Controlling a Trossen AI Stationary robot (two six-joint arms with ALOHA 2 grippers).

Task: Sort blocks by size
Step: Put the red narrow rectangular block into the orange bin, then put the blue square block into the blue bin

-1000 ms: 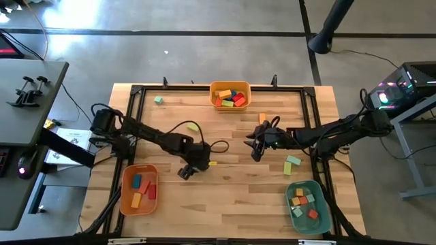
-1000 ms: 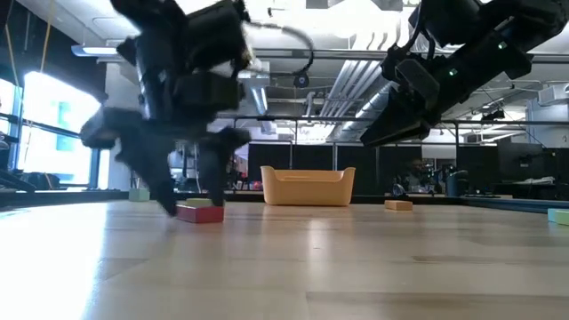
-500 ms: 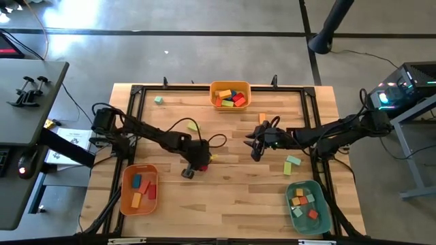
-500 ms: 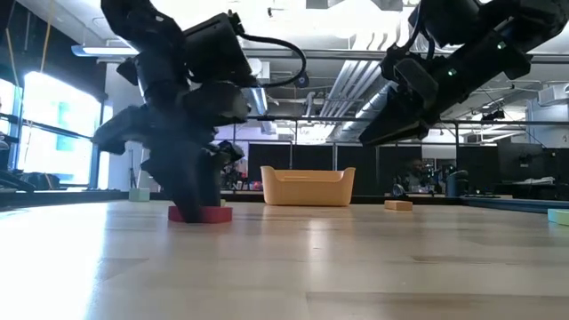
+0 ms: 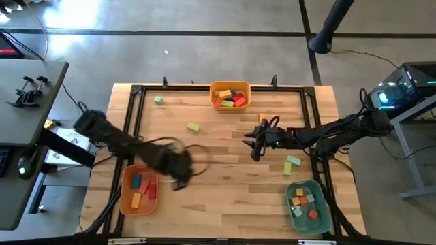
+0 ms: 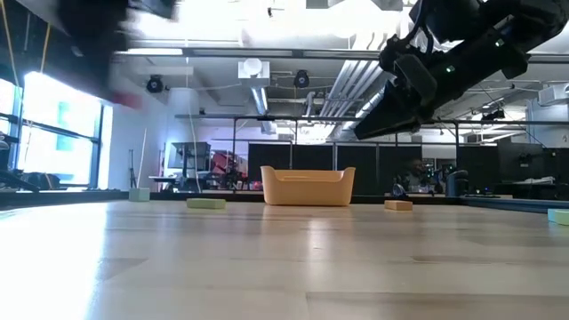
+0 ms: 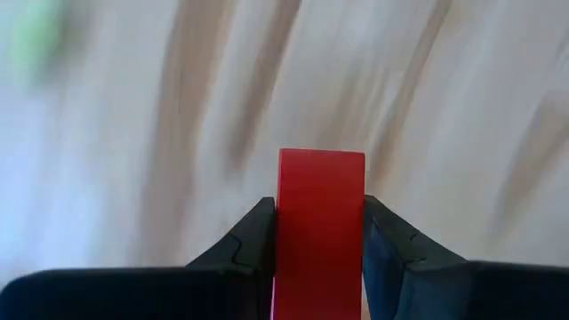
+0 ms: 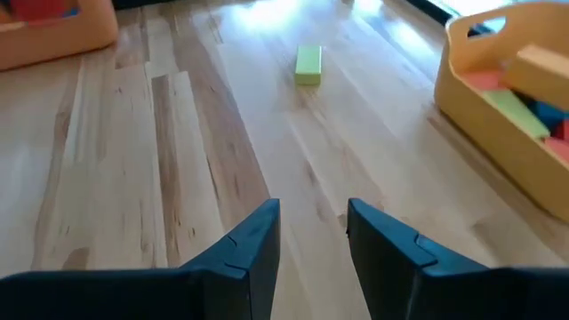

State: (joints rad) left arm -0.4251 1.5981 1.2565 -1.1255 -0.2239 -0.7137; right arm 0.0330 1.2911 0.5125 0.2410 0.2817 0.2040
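My left gripper (image 5: pixel 178 180) is shut on a red block (image 7: pixel 320 222) and shows blurred beside the orange bin (image 5: pixel 139 189) at the near left. That bin holds several blocks. My right gripper (image 8: pixel 311 236) hovers open over the table's middle right (image 5: pixel 253 146) with nothing between its fingers. Loose blocks lie flat on the table: a green one (image 5: pixel 194 126), a second green one (image 5: pixel 158 100) at the far left, an orange one (image 5: pixel 262 118) and a pale green one (image 5: pixel 293 162). My left gripper pinches the red block's two opposite long sides (image 7: pixel 283 233) between its two fingers. The fingers lie along the block, and its free end (image 7: pixel 320 160) sticks out past the fingertips. The block is lifted clear of the table.
A yellow bin (image 5: pixel 230 94) with several blocks stands at the far edge, a teal bin (image 5: pixel 308 204) with several blocks at the near right. A black frame (image 5: pixel 136 95) runs around the wooden table top. Bare wood lies between the bins.
My left gripper has shut on the red block that lay on the table, lifted it clear, and swung it toward the table's near left, toward the orange bin. It is blurred by the motion.
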